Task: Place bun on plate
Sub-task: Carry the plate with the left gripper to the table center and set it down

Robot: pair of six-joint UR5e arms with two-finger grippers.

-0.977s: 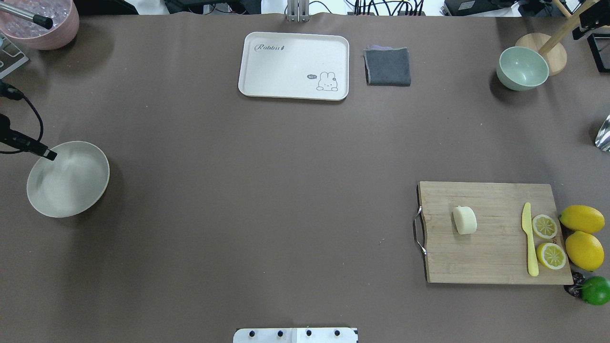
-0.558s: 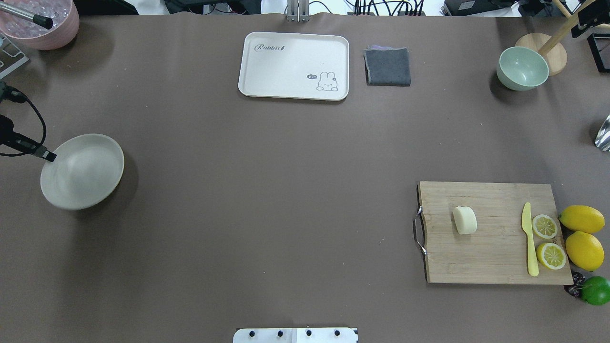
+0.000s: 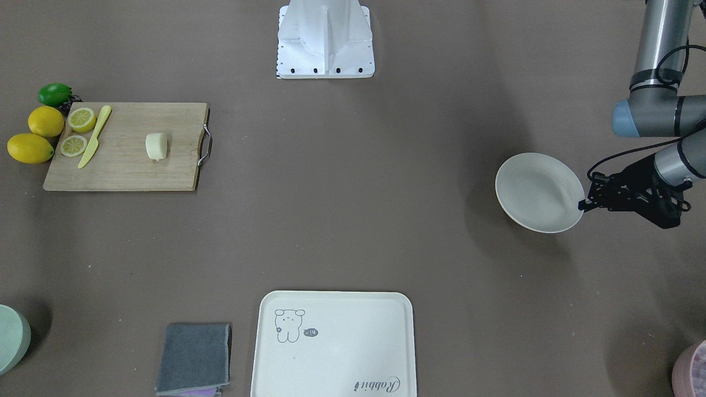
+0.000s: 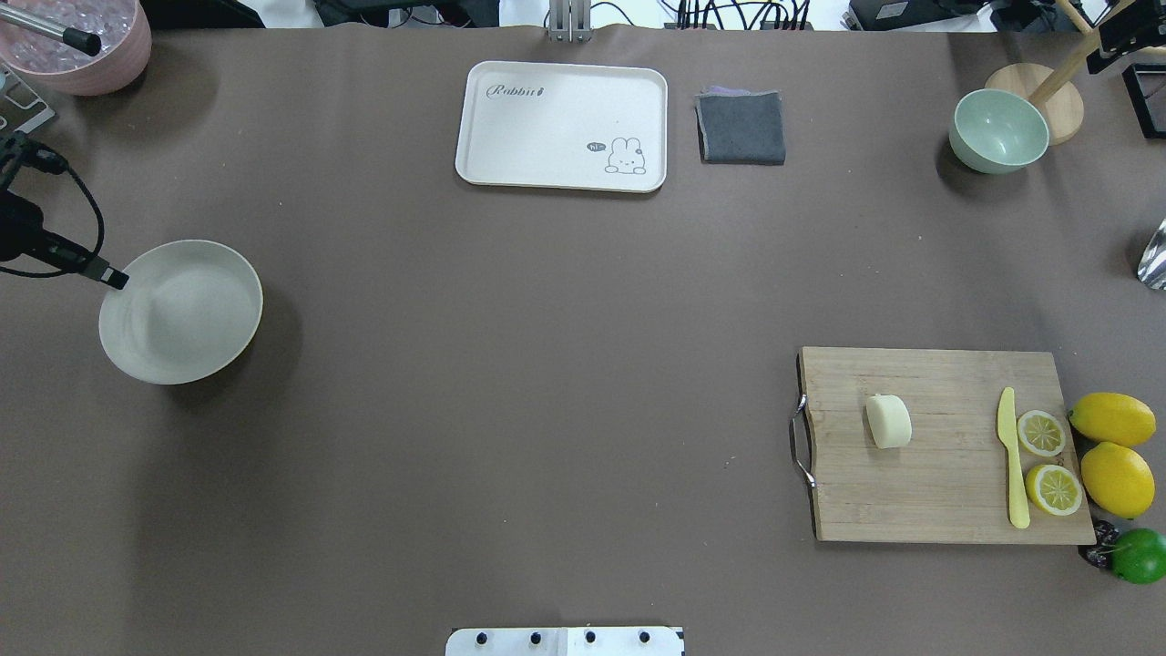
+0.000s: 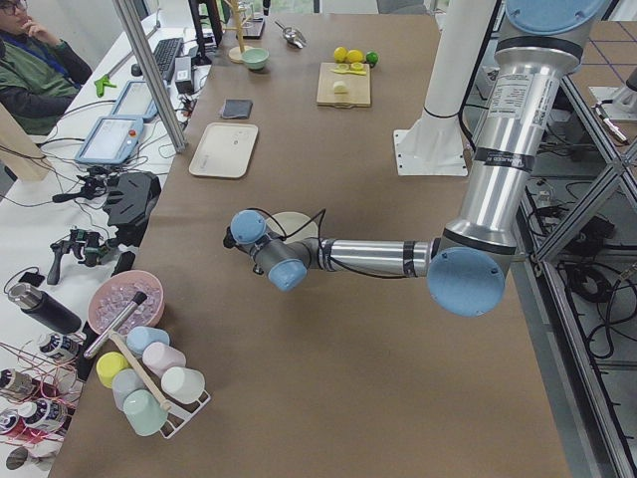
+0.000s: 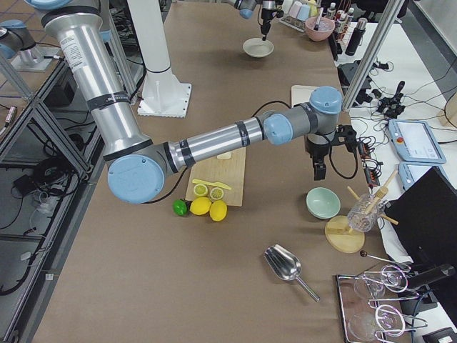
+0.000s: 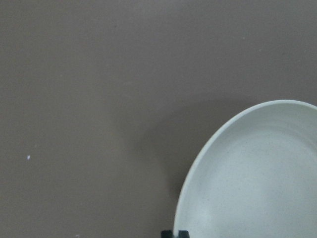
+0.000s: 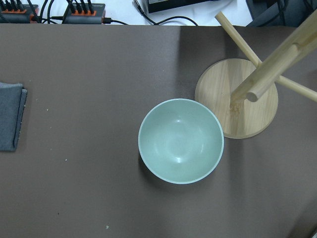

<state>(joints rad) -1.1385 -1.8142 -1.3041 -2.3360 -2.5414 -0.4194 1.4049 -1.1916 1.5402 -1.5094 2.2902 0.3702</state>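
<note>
I am gripping the plate [image 4: 182,314] by its rim with the left fingers [image 4: 113,275], holding it seemingly off the worktop [image 4: 547,364]; the bun [image 4: 888,421] is sitting untouched on the cutting board [image 4: 947,492], well apart. Right fingers [image 6: 318,170]: open and empty.

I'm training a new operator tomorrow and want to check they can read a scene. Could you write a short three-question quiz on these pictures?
1. True or false: the bun already lies on the plate.
2. On the cutting board, what lies between the bun and the lemon slices?
3. What does the left gripper pinch? A) the bun B) the plate's rim C) a lemon slice

Key: 1 false, the bun sits on the cutting board. 2 the yellow knife. 3 B.
</note>
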